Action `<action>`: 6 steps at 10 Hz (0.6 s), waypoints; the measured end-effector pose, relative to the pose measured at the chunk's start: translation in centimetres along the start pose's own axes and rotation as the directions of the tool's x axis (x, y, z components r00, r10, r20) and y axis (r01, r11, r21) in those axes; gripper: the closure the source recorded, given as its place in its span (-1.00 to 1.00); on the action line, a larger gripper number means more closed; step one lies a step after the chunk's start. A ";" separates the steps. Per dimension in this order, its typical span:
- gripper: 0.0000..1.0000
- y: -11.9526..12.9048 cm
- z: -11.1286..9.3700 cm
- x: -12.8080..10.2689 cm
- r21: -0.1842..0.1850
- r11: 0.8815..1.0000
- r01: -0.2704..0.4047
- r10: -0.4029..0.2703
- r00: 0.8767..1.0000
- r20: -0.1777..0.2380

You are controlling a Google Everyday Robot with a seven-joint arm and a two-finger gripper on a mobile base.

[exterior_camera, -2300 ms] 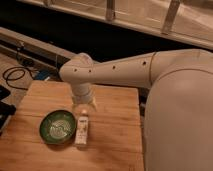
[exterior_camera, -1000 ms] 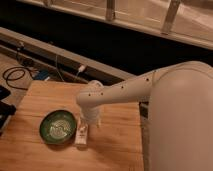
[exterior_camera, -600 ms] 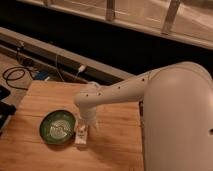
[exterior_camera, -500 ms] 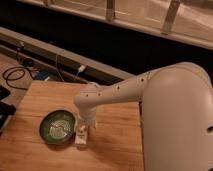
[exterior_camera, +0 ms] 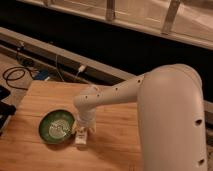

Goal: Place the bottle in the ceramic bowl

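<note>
The tabletop (exterior_camera: 120, 147) is matt, grained wood; the bowl (exterior_camera: 50, 131) has a glossy green glaze. The arm (exterior_camera: 125, 92) is smooth white plastic, its hand (exterior_camera: 82, 128) low over the pale bottle (exterior_camera: 80, 140) beside the bowl.

Table (exterior_camera: 125, 147): bowl (exterior_camera: 46, 131), bottle (exterior_camera: 80, 139); pincer (exterior_camera: 81, 131) at bottle

Dim, warm light from above; the white arm (exterior_camera: 125, 90) catches most of it. The claw (exterior_camera: 81, 131), low on the tabletop (exterior_camera: 45, 97) beside the bowl (exterior_camera: 42, 129), sits in shade beneath the arm.
</note>
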 end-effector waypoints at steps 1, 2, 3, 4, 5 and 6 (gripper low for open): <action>-0.30 0.0 0.5 0.1 -0.005 1.000 -0.004 0.004 1.000 -0.009; -0.30 0.0 1.1 0.2 -0.013 1.000 -0.010 0.010 1.000 -0.017; -0.30 -0.1 1.6 0.2 -0.022 1.000 -0.020 0.019 1.000 -0.025; -0.30 -0.3 1.8 0.3 -0.028 0.999 -0.025 0.025 0.999 -0.030; -0.29 -0.5 1.9 0.4 -0.038 0.999 -0.032 0.031 0.999 -0.032; -0.21 -0.5 2.0 0.5 -0.040 0.999 -0.031 0.029 0.999 -0.031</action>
